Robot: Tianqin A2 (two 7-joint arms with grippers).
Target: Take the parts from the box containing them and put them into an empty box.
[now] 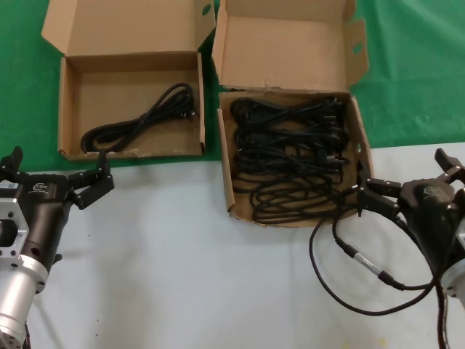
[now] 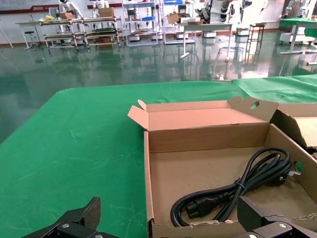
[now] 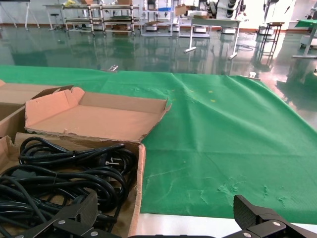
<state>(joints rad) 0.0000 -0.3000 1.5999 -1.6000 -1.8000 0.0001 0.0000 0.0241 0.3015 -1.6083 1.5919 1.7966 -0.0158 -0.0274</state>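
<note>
Two brown cardboard boxes sit side by side at the far edge of the table, where the green cloth (image 1: 414,80) meets the white table top (image 1: 189,269). Both have their lids up.

The squarer box (image 1: 227,185) on the right (the one with oval slots in its side flaps) is full of black power cables (image 1: 290,156). They lie in a tangled heap of loops and plugs inside it. The wide, shallow box (image 1: 67,116) on the left holds just one looped black cable (image 1: 142,118), which lies slanted across its floor.

The left gripper (image 1: 62,182) hangs over the white table top, just in front of the shallow box, near its front left corner. Its fingers are spread apart and hold nothing. The right gripper (image 1: 410,182) hangs beside the front right corner of the full box. Its fingers are spread wide too, and nothing is between them.

A thin black wire with a metal connector (image 1: 363,263) curls on the table top by the right gripper, running over the front edge into the full box.
</note>
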